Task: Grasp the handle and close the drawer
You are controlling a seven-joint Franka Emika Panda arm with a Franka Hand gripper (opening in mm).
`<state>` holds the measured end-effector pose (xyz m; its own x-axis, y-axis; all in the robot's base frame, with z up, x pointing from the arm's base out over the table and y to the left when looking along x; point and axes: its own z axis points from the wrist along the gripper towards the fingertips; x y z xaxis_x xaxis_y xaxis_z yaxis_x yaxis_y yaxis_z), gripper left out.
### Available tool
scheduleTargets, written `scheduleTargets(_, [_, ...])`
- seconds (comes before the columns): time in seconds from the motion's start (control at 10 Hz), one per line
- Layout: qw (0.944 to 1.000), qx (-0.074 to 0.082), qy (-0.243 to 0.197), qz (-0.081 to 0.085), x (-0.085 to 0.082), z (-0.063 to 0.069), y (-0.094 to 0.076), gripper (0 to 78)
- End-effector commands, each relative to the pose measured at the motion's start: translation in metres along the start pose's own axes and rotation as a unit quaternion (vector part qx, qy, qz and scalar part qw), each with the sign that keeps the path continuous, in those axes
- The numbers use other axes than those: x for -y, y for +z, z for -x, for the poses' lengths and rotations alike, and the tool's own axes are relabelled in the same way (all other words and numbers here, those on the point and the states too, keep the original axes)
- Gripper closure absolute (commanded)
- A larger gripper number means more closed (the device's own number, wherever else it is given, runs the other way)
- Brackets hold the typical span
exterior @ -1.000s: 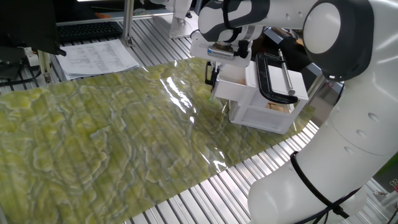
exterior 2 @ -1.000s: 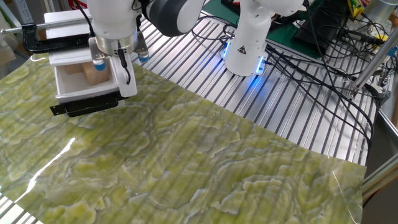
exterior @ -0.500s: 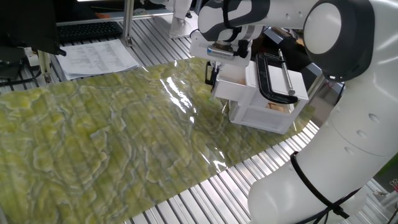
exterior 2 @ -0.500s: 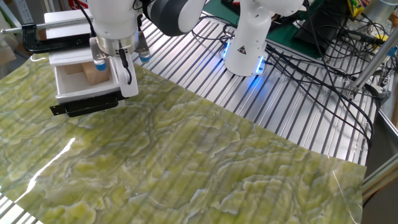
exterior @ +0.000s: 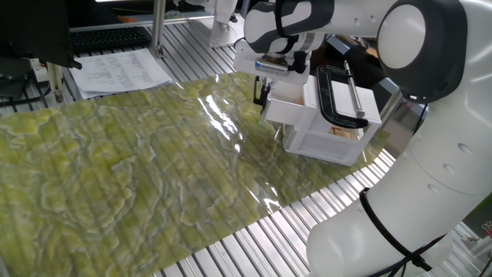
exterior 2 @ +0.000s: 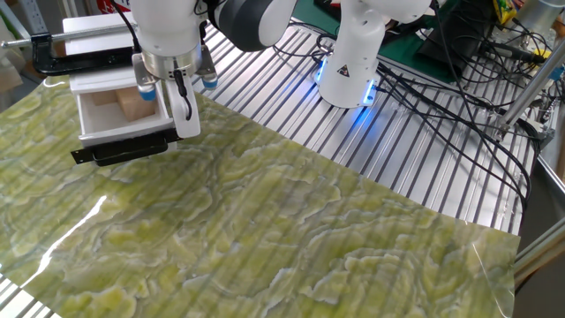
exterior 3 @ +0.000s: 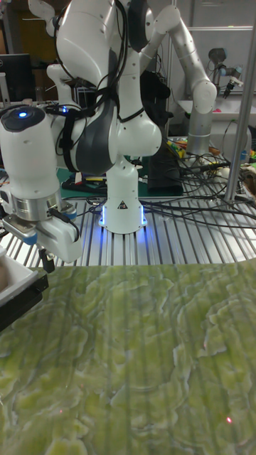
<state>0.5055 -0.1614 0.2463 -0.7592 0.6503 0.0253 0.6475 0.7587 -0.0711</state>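
Hovering over the open drawer [exterior 2: 115, 110], the gripper [exterior 2: 168, 93] hasn't reached the handle [exterior 2: 119, 150]. Finger state: cannot tell. Next, descend forward onto the bar.

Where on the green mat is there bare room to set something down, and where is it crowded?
The green mat is bare nearly everywhere: the wide stretch from the open drawer out to the mat's far edges holds nothing. The crowded spot is the corner where the claw hangs over the drawer, beside the cabinet and its black clamp.
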Motion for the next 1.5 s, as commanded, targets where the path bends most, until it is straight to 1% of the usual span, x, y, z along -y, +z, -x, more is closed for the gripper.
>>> scheduleTargets(0.1, [1.0000,0.002,0.000,0.001,0.0002,-0.0017,0.0000,0.1])
scheduleTargets(1.3, [1.0000,0.002,0.000,0.001,0.0002,-0.0017,0.0000,0.1])
scheduleTargets(1.4, [0.9996,-0.013,-0.007,0.024,0.0021,-0.0033,0.0030,0.1])
scheduleTargets(1.5, [0.9996,-0.014,-0.009,0.024,0.0027,-0.0030,0.0038,0.1])
